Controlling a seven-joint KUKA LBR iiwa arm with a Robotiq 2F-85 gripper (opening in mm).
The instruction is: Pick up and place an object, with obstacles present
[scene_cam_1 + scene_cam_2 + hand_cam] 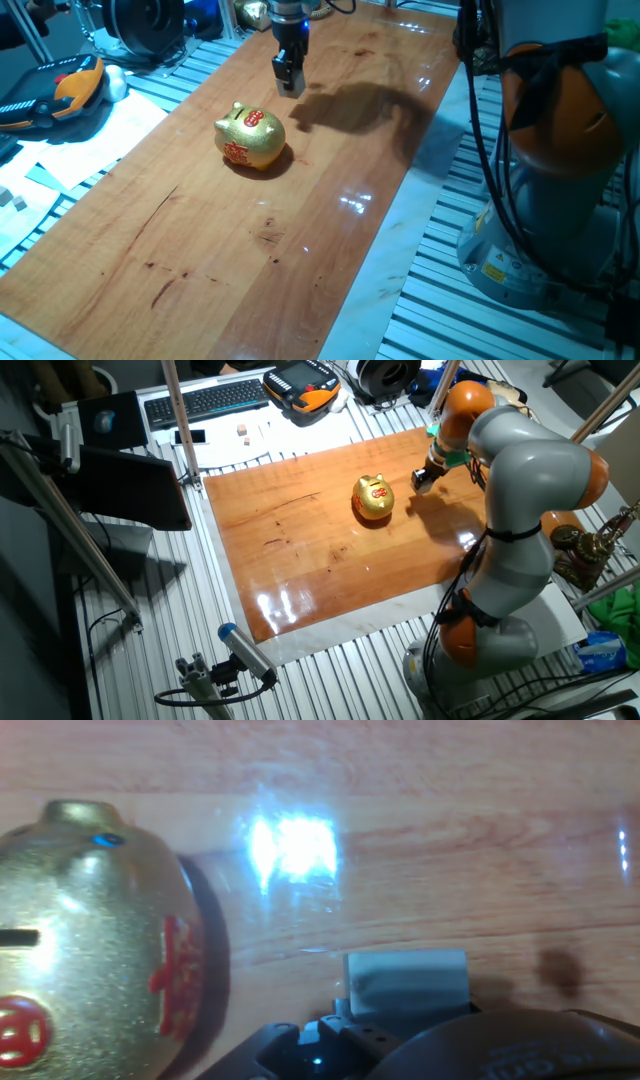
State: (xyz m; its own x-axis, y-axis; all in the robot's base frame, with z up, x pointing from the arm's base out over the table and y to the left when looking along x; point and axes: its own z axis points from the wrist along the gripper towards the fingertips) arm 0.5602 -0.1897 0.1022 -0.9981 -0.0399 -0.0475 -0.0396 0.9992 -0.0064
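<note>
Gold piggy bank standing near the middle of the table, coin slot on top, red marks on its side. Just up and right of it in one fixed view, the gripper, pointing straight down, not touching the pig. Cannot tell if wide or narrow. No sure sign of the little tan cube, so cannot tell its place or which way it points. Past the table at the upper left of the other fixed view, a keyboard and an orange and black controller.
</note>
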